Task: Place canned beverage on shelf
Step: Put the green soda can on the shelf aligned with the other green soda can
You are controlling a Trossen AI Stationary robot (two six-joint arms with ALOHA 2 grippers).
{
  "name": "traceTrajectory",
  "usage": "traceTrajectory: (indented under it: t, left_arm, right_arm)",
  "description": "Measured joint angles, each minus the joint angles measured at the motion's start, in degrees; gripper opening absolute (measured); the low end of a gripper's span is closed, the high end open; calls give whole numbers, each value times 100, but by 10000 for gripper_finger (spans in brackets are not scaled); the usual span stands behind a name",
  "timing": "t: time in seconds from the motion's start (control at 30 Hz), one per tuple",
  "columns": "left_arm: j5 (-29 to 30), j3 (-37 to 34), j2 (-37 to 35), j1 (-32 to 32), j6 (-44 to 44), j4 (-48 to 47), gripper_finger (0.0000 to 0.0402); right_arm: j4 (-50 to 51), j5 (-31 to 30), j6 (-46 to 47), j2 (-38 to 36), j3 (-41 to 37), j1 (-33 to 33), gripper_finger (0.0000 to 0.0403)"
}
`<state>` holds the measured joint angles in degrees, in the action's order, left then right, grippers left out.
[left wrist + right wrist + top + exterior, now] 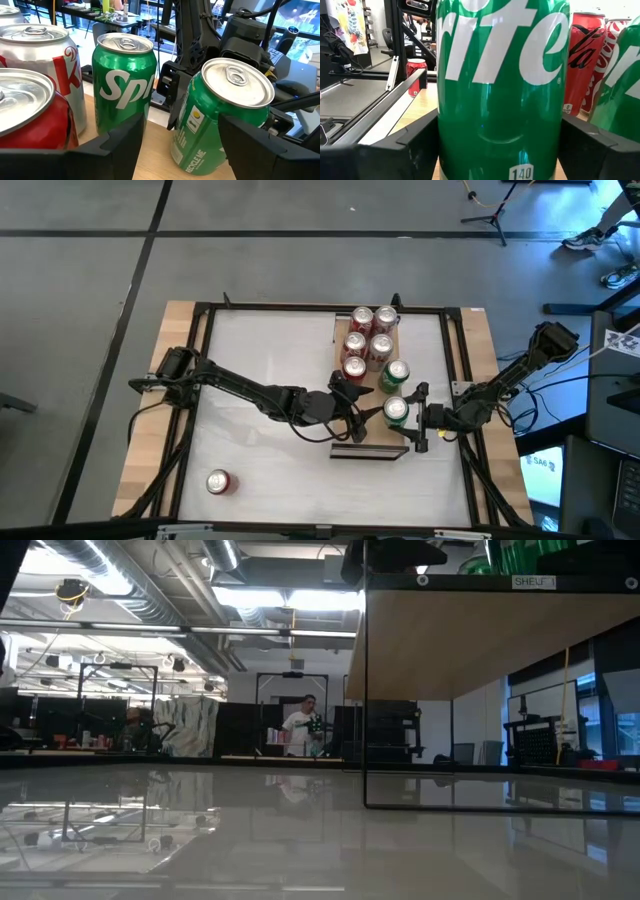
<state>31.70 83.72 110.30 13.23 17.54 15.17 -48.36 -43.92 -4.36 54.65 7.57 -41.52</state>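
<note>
**A:** Where's the can at right now? From overhead it's all arms and lids.

**B:** The green can is on the shelf, at the end nearest the arms, and the right gripper is clamped on it. In the right wrist view the can fills the space between both dark fingers, glossy green metal with white lettering, walls pressed on either side. In the left wrist view it leans a bit, silver lid and pull tab showing.

**A:** And the left one?

**B:** The left gripper sits just beside that can, fingers spread apart, nothing between them. Matte black plastic, chunky blocks.

**A:** What else is up there?

**B:** Another green can stands upright just behind it, then a cluster of red and silver-red cans packed together. The shelf is light wood with grain and a dark end edge. One more red can stands upright on the white tabletop, well apart from everything.

**A:** Anything you can't make out?

**B:** Plenty. Cans and arms cover most of the board from above. The low view only catches the wood underside and a thin black frame, with a bit of the green cans at the top edge. The right wrist view cuts off the can's top and bottom.
</note>
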Motion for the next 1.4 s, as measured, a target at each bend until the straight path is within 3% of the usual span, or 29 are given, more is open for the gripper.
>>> traceTrajectory:
  t: [0.93,1.23,1.4]
  left_arm:
    - [-38,2,0,0,-13,-12,247]
    - [-227,2,0,-11,-14,-12,247]
    - [-227,2,0,-24,-15,-12,247]
  right_arm:
    - [4,4,-2,0,-2,-2,318]
    - [39,9,-2,7,-15,-2,395]
    - [24,4,-4,7,-15,-2,377]
